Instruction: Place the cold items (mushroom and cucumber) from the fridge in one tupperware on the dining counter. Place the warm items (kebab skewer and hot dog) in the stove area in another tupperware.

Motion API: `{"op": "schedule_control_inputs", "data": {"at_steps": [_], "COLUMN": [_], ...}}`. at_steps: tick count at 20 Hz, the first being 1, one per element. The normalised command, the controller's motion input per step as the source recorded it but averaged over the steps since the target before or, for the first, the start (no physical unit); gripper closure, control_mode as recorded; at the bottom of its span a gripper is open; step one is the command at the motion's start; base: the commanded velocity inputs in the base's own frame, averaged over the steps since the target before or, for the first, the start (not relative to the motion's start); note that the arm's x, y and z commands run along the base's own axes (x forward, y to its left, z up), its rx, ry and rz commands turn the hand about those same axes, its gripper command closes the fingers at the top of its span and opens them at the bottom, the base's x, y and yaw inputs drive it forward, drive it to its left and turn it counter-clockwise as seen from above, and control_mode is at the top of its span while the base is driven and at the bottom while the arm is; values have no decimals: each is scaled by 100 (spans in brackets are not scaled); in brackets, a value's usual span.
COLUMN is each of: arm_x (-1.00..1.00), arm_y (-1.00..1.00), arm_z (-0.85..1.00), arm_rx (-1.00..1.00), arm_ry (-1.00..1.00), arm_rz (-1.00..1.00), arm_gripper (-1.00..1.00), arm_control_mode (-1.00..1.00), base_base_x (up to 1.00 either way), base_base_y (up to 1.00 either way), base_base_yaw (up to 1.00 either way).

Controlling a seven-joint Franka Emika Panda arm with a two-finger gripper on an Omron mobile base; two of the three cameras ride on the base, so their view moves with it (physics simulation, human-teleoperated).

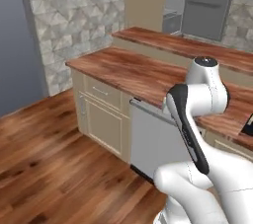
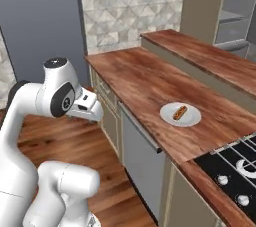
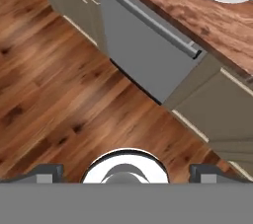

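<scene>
One hot dog: the hot dog (image 2: 180, 112) lies on a round white plate (image 2: 191, 120) at centre right of the right base view, on the wood worktop (image 2: 140, 81); in the hand view the pair sit in the upper right corner.
Fingers: the gripper (image 3: 126, 172) points down at the wooden floor (image 3: 54, 94); its two dark fingers (image 3: 48, 172) stand wide apart at the bottom of the hand view, with nothing between them.
Arm: folded low in front of the cabinets, lower left of the right base view.
Dishwasher: a grey dishwasher front (image 2: 142, 166) sits under the worktop, just below the plate.
Stove: black hob (image 2: 235, 171) at lower right of the right base view, beside the plate.
Dining counter: the dining counter (image 2: 200, 56) runs behind the worktop, raised above it.
Fridge: the fridge (image 1: 202, 1), grey shelves showing, stands at upper right of the left base view.
</scene>
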Motion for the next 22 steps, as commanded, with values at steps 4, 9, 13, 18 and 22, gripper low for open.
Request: {"op": "schedule_control_inputs", "data": {"at_steps": [4, 9, 13, 18, 22], "arm_x": [0, 0, 0, 0, 0], "arm_y": [0, 0, 0, 0, 0], "arm_z": [0, 0, 0, 0, 0], "arm_rx": [0, 0, 0, 0, 0], "arm_ry": [0, 0, 0, 0, 0], "arm_rz": [0, 0, 0, 0, 0], "arm_gripper": [-100, -100, -100, -100, -100], "arm_control_mode": [100, 100, 100, 100, 100], "base_base_x": [6, 43, 62, 12, 14], "base_base_y": [0, 7, 28, 50, 54], "base_base_yaw": [-78, -72, -53, -28, -41]}}
